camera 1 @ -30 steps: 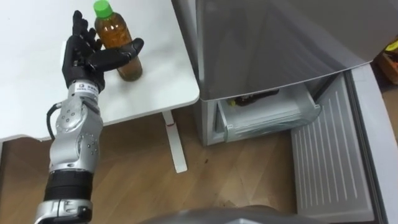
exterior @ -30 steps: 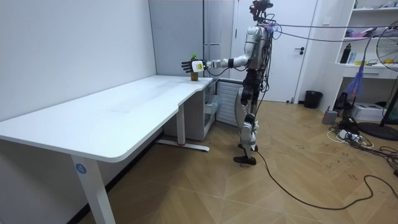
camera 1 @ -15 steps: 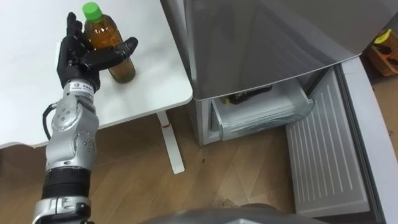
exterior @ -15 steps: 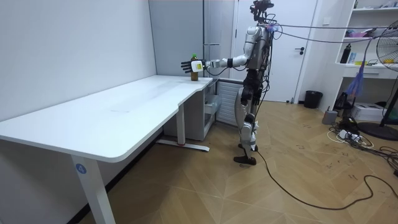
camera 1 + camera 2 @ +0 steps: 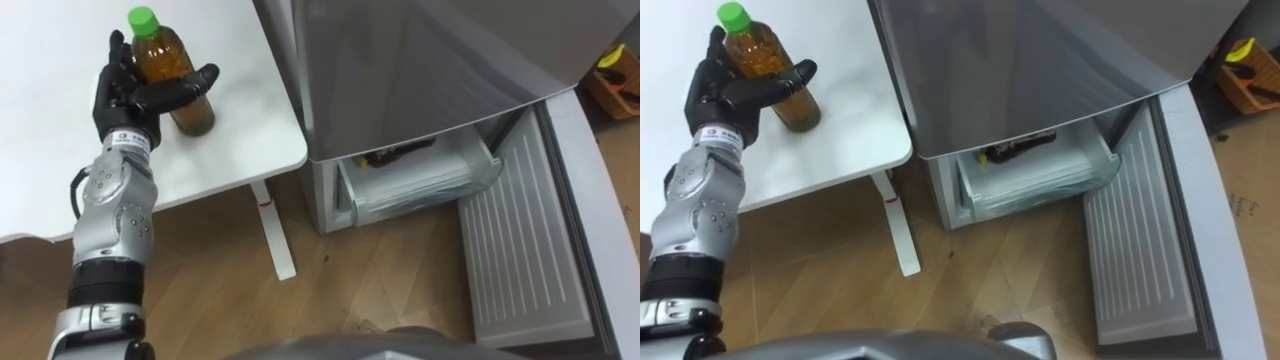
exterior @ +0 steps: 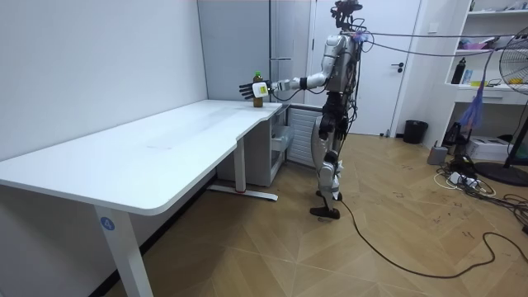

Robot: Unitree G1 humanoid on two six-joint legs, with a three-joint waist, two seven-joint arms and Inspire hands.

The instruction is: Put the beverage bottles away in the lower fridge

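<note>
Flanking the bottle (image 5: 163, 55), left hand (image 5: 126, 96) hovers near table (image 5: 245, 120) edge.

Bright even room light; soft sheen on fridge (image 5: 420, 60); white table (image 5: 240, 120) nearly washed out; shadows faint.

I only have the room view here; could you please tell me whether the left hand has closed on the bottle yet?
Observer: Not yet. The left hand has its fingers standing straight behind the bottle, and only the thumb reaches across the bottle's front.
Operator: Thank you. Is the lower fridge open to take it?
Observer: Yes. The lower door is swung wide open, and the clear drawer behind it shows a dark item lying inside.
</note>
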